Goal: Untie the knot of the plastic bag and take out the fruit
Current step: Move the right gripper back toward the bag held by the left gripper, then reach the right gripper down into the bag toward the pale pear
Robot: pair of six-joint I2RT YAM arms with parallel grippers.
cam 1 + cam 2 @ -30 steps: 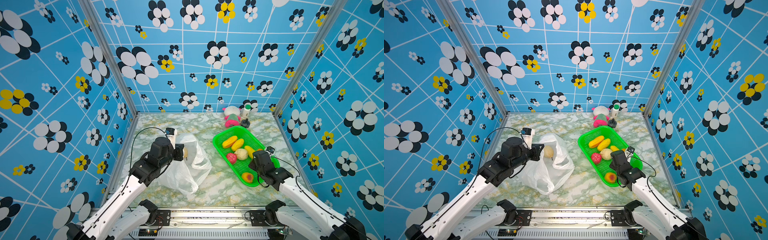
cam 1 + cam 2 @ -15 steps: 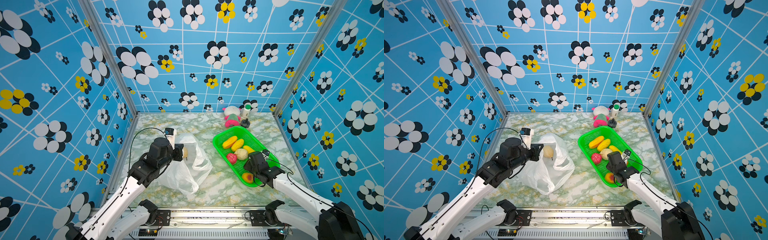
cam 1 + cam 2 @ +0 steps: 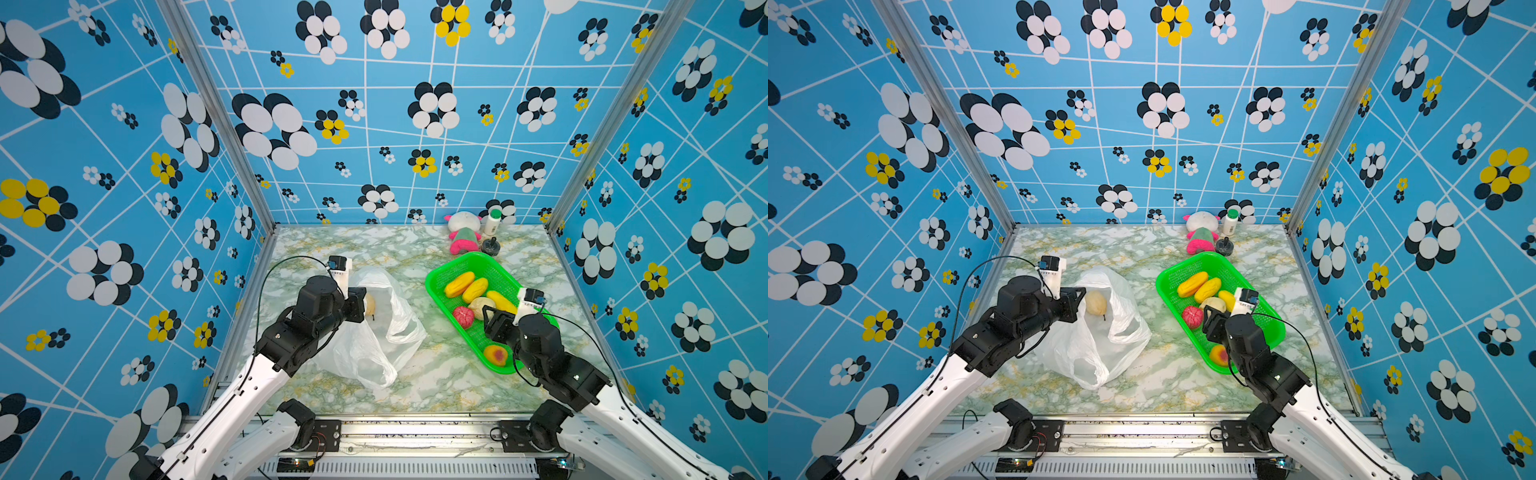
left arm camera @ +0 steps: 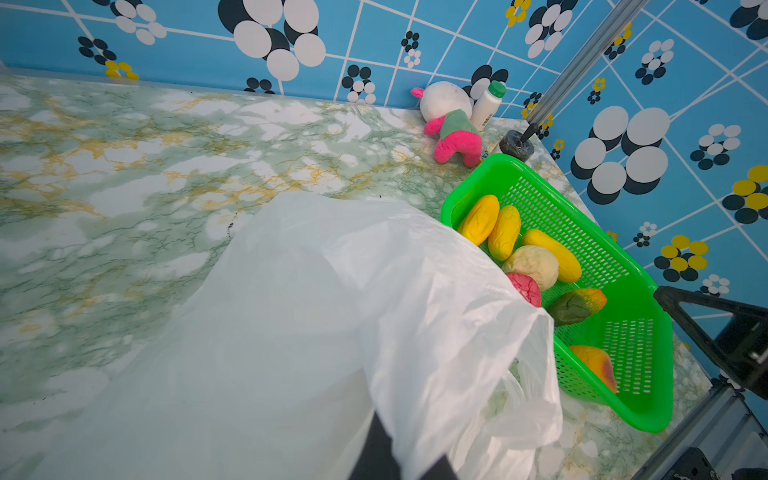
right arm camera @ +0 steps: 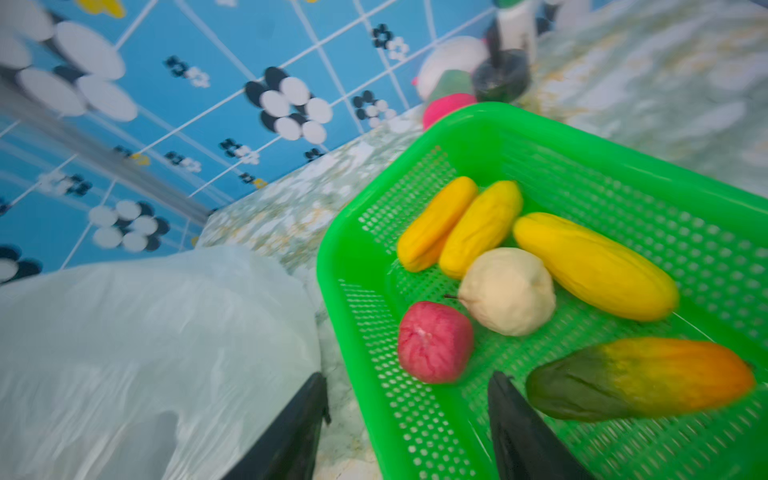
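The white plastic bag lies on the marble table with its mouth held open; no knot shows. My left gripper is shut on the plastic bag's rim, film draped over its fingers. One beige fruit sits inside the bag. Several fruit lie in the green basket: yellow oblong ones, a beige one, a red-pink ball, a green-orange one and an orange-red one. My right gripper hangs open over the basket's bag-side rim, holding nothing.
A pink-and-white plush toy, a white bottle and a small black knobbed thing stand at the back right by the wall. Patterned blue walls close in the table on three sides.
My right gripper has shifted a little to the left over the basket and its jaws have widened. The left arm and the bag have stayed put.
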